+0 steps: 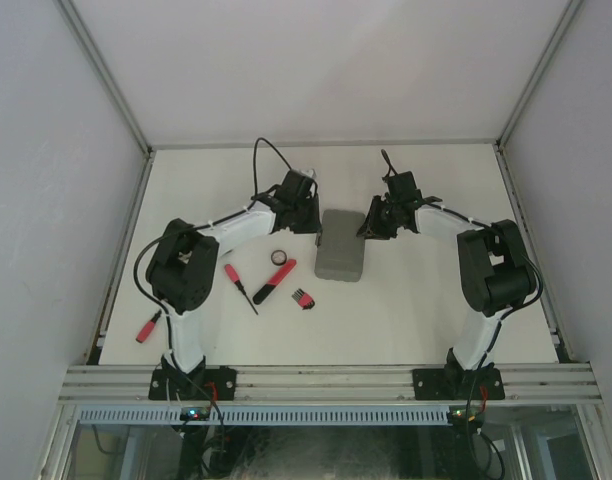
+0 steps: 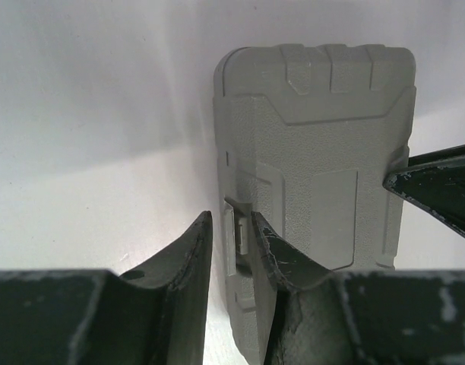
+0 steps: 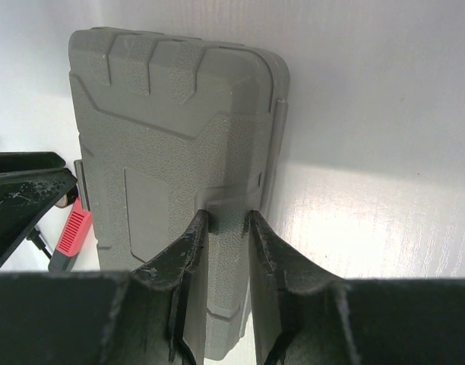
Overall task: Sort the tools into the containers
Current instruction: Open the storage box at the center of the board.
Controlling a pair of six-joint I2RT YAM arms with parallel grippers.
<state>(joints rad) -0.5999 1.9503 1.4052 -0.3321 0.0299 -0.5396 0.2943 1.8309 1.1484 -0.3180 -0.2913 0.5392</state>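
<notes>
The grey case (image 1: 341, 258) lies closed mid-table, seen close in both wrist views (image 2: 316, 152) (image 3: 172, 137). My left gripper (image 1: 311, 222) (image 2: 231, 239) is open by a narrow gap and straddles the latch (image 2: 238, 232) on the case's left edge, one finger beside the case and one over the lid. My right gripper (image 1: 371, 225) (image 3: 226, 220) has its jaws slightly apart, tips set in a moulded notch at the case's right edge. Left of the case lie a black ring (image 1: 279, 258), a longer red-black tool (image 1: 274, 282), a thin screwdriver (image 1: 236, 281) and a hex key set (image 1: 304, 297). A red screwdriver lies far left.
White walls and a metal frame (image 1: 326, 380) bound the table on all sides. The right gripper's finger (image 2: 438, 186) shows beyond the case in the left wrist view. In the right wrist view, the left gripper's finger (image 3: 20, 198) and a red tool (image 3: 77, 232) show.
</notes>
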